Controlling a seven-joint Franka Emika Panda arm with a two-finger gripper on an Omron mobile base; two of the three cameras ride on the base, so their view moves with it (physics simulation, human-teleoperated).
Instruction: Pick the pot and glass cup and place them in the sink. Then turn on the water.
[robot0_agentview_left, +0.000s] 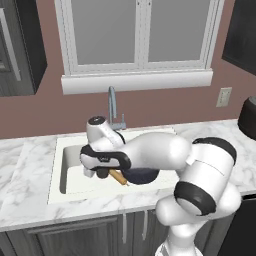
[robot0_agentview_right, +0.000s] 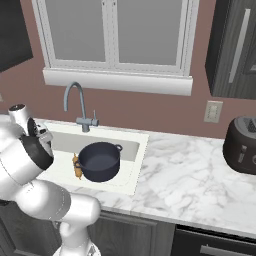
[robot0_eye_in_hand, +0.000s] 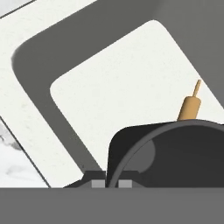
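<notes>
The dark navy pot (robot0_agentview_right: 100, 161) stands upright in the white sink (robot0_agentview_right: 131, 148), toward its right side; in the left base view the pot (robot0_agentview_left: 144, 176) is partly hidden behind my arm. My gripper (robot0_agentview_left: 98, 172) hangs low over the sink's (robot0_agentview_left: 64, 167) middle, left of the pot, and is shut on the wall of the dark glass cup (robot0_agentview_left: 103, 173). In the hand view the glass cup (robot0_eye_in_hand: 175, 153) looms large and close, its rim running between the two pads of my gripper (robot0_eye_in_hand: 111, 183), above the white basin floor (robot0_eye_in_hand: 109, 87). The faucet (robot0_agentview_left: 112, 105) runs no water.
A wooden rolling pin (robot0_agentview_right: 77, 167) lies on the sink floor between cup and pot, also in the hand view as the rolling pin (robot0_eye_in_hand: 190, 107). The grey gooseneck faucet (robot0_agentview_right: 75, 100) rises behind the basin. A dark toaster (robot0_agentview_right: 242, 145) sits on the marble counter (robot0_agentview_right: 190, 185) at right.
</notes>
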